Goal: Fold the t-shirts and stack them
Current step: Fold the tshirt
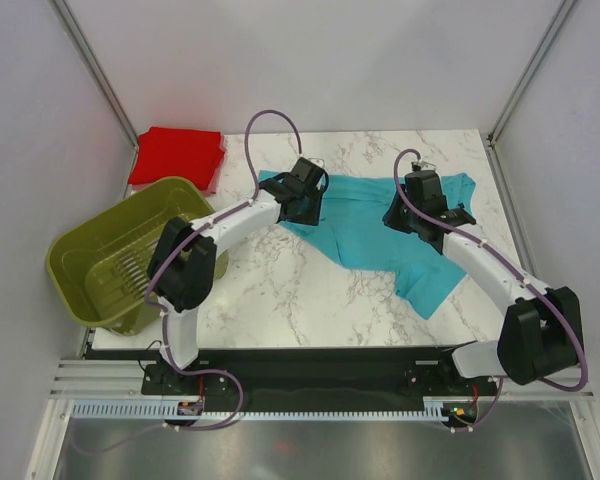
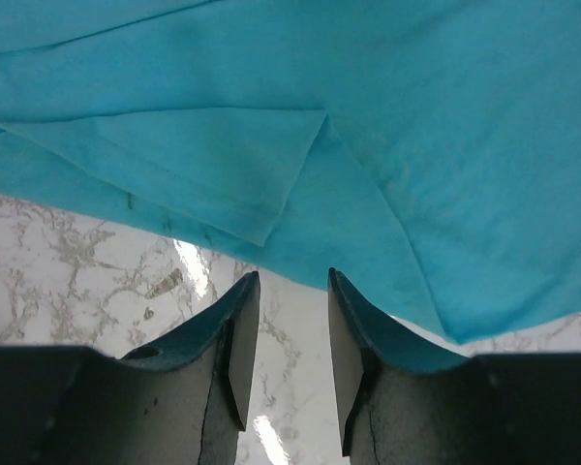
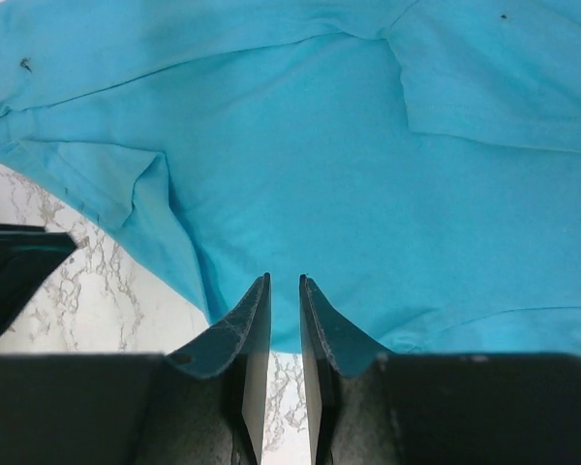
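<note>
Where the olive-green slotted plastic basket (image 1: 98,272) overhangs the left rim of the white, grey-veined marble table (image 1: 280,290), a bright red t-shirt (image 1: 177,155) lies just behind it as a flat square bundle. To the basket's right, apart from it, the turquoise t-shirt (image 1: 365,215) is spread loosely on the stone. It is soft matte knit with shallow wrinkles, a stitched hem, and one sleeve flap (image 2: 223,174) folded over on itself into a point.

The left gripper (image 2: 292,279) hangs at the shirt's end nearer the basket. Its dark, wedge-shaped fingers (image 2: 228,339) stand moderately apart with bare marble showing between them and nothing held, and the cloth's edge lies just past the tips. The right gripper (image 3: 285,281) is at the end farther from the basket, its jaws only a narrow slit apart, tips over the shirt's near hem. No cloth is nipped there.

Bare marble runs from the basket along the shirt's near side. Pale panels (image 1: 330,60) on metal posts wall in the table.
</note>
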Robot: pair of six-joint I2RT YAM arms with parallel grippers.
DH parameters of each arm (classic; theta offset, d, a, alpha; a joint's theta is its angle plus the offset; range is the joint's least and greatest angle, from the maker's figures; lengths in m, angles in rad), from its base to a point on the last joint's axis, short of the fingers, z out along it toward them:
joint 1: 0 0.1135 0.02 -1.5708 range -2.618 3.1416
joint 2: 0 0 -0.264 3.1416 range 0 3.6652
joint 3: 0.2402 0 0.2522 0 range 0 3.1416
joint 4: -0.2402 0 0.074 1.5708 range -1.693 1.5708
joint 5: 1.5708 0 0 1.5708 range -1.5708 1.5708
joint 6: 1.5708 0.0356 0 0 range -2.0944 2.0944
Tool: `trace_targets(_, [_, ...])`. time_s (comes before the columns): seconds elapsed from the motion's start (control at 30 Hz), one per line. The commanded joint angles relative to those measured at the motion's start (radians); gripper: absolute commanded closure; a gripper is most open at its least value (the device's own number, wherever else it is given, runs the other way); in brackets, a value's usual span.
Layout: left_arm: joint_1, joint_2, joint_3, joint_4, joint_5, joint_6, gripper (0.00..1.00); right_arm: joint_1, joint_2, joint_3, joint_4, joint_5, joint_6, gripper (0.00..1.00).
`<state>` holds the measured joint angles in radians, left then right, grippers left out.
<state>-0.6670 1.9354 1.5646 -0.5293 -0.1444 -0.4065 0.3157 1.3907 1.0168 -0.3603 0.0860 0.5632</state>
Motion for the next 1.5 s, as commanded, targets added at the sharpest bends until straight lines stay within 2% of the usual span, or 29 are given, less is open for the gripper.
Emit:
trace_targets(0.0, [0.003, 0.068, 0.06, 0.037, 0.029, 0.185, 0.58, -0.01, -0.074, -0.024, -0.002, -0.022, 0.012, 0.75])
trace_targets(0.2, [0.004, 0.172, 0.095, 0.037, 0.002, 0.342, 0.57, -0.055, -0.13, -0.038, -0.003, -0.037, 0.027, 0.72])
trace_targets(0.57, [0.004, 0.232, 0.129, 0.037, -0.041, 0.393, 0.6, -0.075, -0.11, -0.02, -0.002, -0.069, 0.03, 0.71])
trace_targets(0.87, [0.003, 0.211, 0.094, 0.037, -0.047, 0.405, 0.74, -0.095, -0.114, -0.02, -0.012, -0.057, 0.063, 0.71])
trace_targets(1.03, [0.004, 0.206, 0.075, 0.038, -0.023, 0.44, 0.98, -0.102, -0.131, -0.027, -0.023, -0.052, 0.072, 0.72])
trace_targets(1.13, [0.001, 0.183, 0.077, 0.037, -0.046, 0.436, 0.98, -0.104, -0.136, -0.029, -0.042, -0.032, 0.081, 0.71])
trace_targets(1.2, [0.001, 0.151, 0.065, 0.034, -0.069, 0.428, 0.98, -0.11, -0.13, -0.006, -0.1, 0.004, 0.115, 0.71])
trace_targets(1.3, [0.004, 0.071, 0.023, 0.031, -0.106, 0.416, 0.98, -0.124, -0.11, 0.029, -0.23, 0.058, 0.203, 0.61])
trace_targets(1.47, [0.004, -0.004, -0.034, 0.02, -0.093, 0.368, 0.98, -0.139, -0.108, -0.018, -0.5, 0.161, 0.384, 0.6])
